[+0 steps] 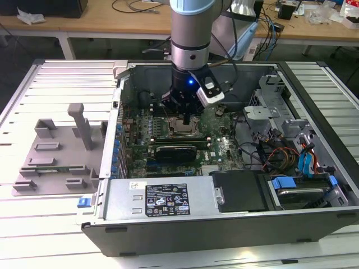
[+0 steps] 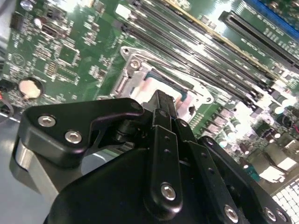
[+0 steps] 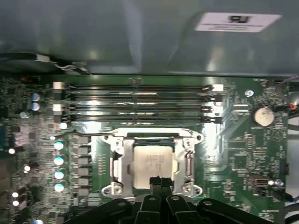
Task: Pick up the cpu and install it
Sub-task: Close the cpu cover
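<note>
Computer case, lying open on a slatted bench, with the robot arm reaching straight down into it. In the exterior view, the gripper hangs over the green motherboard, at about ten o'clock from the case's middle. A grey plastic tray lies outside the case at nine o'clock, close beside it.

In the first wrist view, the cpu lies flat and level inside the metal socket frame, its pale silvery top facing up. The memory slots run just beside the frame. The gripper is clenched: its two black fingertips meet with no gap and nothing visible between them. They sit right at one edge of the cpu. Whether they touch it cannot be told.

The cpu looks light, thin and rigid, with a smooth metal lid that is likely to be slippery. Its underside, and the socket contacts beneath it, are probably fragile. It is best gripped by two opposite edges and kept level, never pressed on the centre or dragged sideways.
</note>
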{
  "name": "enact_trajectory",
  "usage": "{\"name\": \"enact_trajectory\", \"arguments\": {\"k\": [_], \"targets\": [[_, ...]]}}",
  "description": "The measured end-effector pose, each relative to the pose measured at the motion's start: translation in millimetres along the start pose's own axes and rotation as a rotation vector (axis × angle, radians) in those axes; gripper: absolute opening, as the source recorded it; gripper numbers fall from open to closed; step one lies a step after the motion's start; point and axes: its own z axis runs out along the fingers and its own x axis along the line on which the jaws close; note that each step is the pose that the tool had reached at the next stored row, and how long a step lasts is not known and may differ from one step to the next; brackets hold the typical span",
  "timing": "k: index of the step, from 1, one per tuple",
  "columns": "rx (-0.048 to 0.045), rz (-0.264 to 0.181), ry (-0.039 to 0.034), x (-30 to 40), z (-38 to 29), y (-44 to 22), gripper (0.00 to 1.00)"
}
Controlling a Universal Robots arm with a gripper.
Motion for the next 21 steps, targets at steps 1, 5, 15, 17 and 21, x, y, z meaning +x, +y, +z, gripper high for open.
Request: {"name": "enact_trajectory", "arguments": {"k": [1,5,15,17,21], "targets": [[0.0001,0.0,0.0,3.3,0.0,0.0,0.11],[0.0001,0.0,-0.0001,15.1,0.9,0.1,0.11],[-0.0005,-0.015,-0.0004,31.6,13.3,2.5,0.11],[-0.0014,-0.038,-0.0009,31.7,15.4,2.7,0.11],[-0.0019,-0.051,-0.0012,31.8,15.8,2.7,0.11]]}}
